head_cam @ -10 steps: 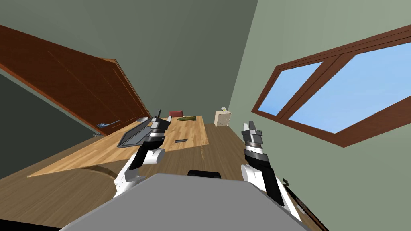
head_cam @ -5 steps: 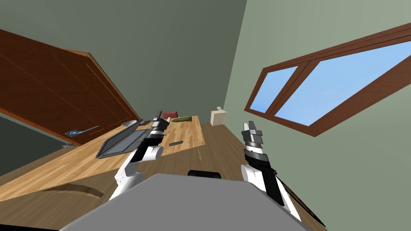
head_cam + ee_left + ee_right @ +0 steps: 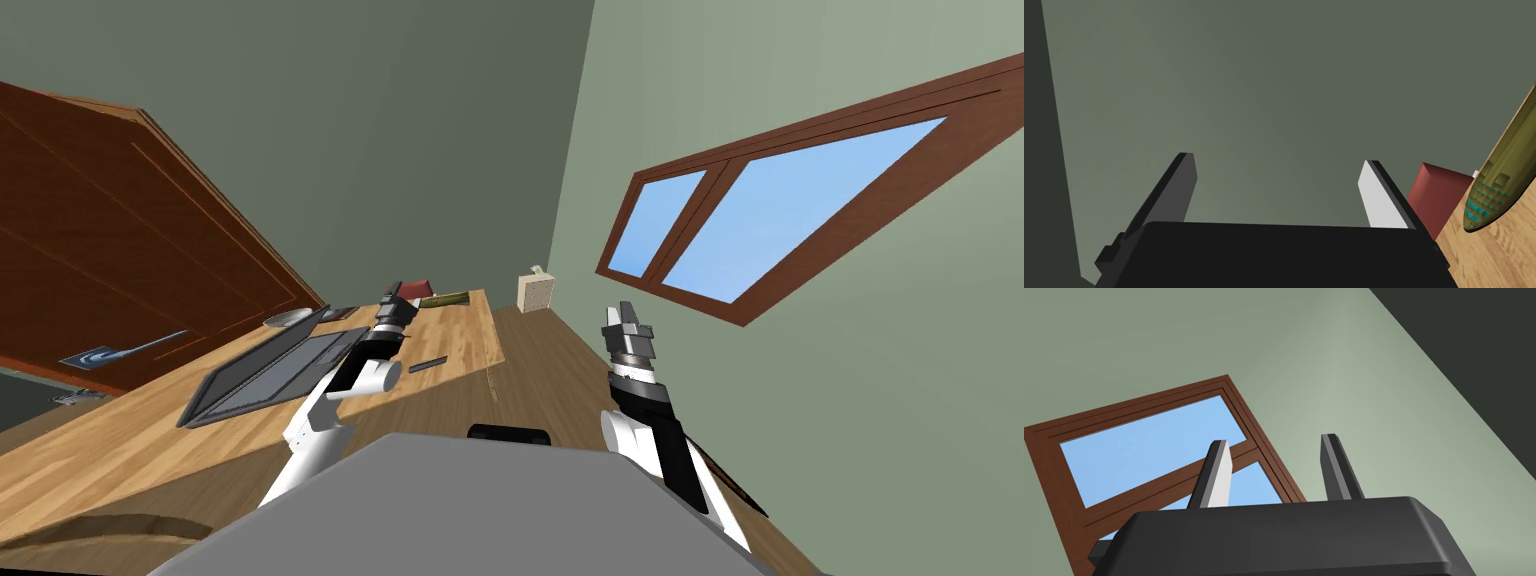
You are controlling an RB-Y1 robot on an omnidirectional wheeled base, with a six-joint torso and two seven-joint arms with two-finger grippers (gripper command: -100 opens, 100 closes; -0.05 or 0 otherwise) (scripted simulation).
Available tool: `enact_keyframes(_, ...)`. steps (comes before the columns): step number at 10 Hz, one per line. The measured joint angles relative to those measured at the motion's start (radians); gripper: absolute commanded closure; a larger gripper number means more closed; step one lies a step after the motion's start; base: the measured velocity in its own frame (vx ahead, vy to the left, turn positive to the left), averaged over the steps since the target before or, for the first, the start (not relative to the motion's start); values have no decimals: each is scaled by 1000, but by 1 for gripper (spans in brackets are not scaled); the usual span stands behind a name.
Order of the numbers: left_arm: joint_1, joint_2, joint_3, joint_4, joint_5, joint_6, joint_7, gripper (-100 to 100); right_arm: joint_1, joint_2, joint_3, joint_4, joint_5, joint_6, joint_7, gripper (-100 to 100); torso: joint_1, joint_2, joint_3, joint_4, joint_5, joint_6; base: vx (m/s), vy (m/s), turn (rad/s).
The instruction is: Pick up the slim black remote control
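Note:
The slim black remote (image 3: 427,365) lies flat on the wooden table (image 3: 140,440), near its right edge. My left gripper (image 3: 392,291) hovers above the table beyond the remote, towards the far end, and my left forearm passes just to the left of the remote. In the left wrist view the left gripper (image 3: 1276,160) is open and holds nothing, facing a grey-green wall. My right gripper (image 3: 625,310) is raised to the right of the table, over the floor. Seen from the right wrist, the right gripper (image 3: 1274,438) is open and holds nothing.
On the table lie a dark grey laptop-like slab (image 3: 270,375), a pale dish (image 3: 288,318), a red box (image 3: 415,289) (image 3: 1439,195) and an olive remote-shaped thing with teal buttons (image 3: 445,298) (image 3: 1494,195). A brown door (image 3: 120,260) stands left, a small pale cabinet (image 3: 535,291) in the corner.
The whole head view has shifted: I have moved, so the table and door now sit further left and nearer. Both arms keep about the same pose.

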Motion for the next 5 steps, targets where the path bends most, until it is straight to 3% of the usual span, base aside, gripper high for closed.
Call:
enact_keyframes(1,-12,5,11,11,5,27,5,-100,0,0,0,0,0,0,0,0,0,0,0,0,0,-1,5,3,17)
enact_keyframes(4,-35,2,34,42,14,107,11,-100,0,0,0,0,0,0,0,0,0,0,0,0,0,-1,11,0,-210)
enact_keyframes(5,-53,17,56,75,28,134,18,-100,0,0,0,0,0,0,0,0,1,0,0,0,0,0,8,7,-155)
